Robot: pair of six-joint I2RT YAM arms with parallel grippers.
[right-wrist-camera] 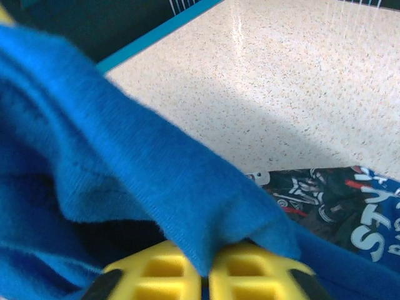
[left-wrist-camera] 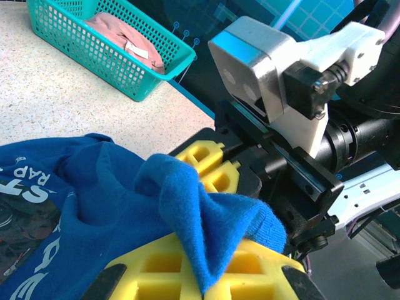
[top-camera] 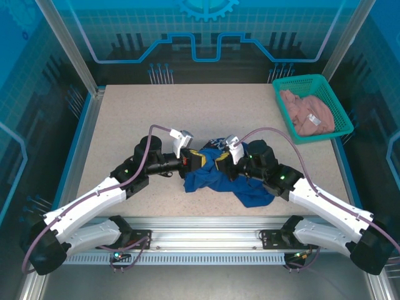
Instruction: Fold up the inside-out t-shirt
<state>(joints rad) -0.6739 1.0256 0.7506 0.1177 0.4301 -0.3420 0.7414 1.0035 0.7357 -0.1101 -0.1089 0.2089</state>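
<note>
1. Location: inside-out t-shirt [top-camera: 209,178] lies crumpled at the near centre of the table [top-camera: 144,119], between the two arms.
2. Orientation: the heap's long axis runs diagonally, from the table's centre towards the near right. Collar and hem cannot be told apart in the bunched cloth. In the right wrist view a part bearing the printed graphic [right-wrist-camera: 337,206] lies flat on the table, print side up.
3. Surroundings: a teal basket [top-camera: 300,79] stands at the far right corner, well apart from the shirt. It holds a pinkish-beige garment [top-camera: 306,112].
4. Obstructions: the two grippers face each other just beside one another above the heap. Raised folds of blue cloth hide most of the shirt in both wrist views.
5. Left gripper [top-camera: 199,159]: the yellow pads [left-wrist-camera: 156,265] are together, clamped on a fold of the t-shirt that stands up between them.
6. Right gripper [top-camera: 220,164]: the yellow pads [right-wrist-camera: 256,272] are together, pinching a blue fold that drapes over them.
</note>
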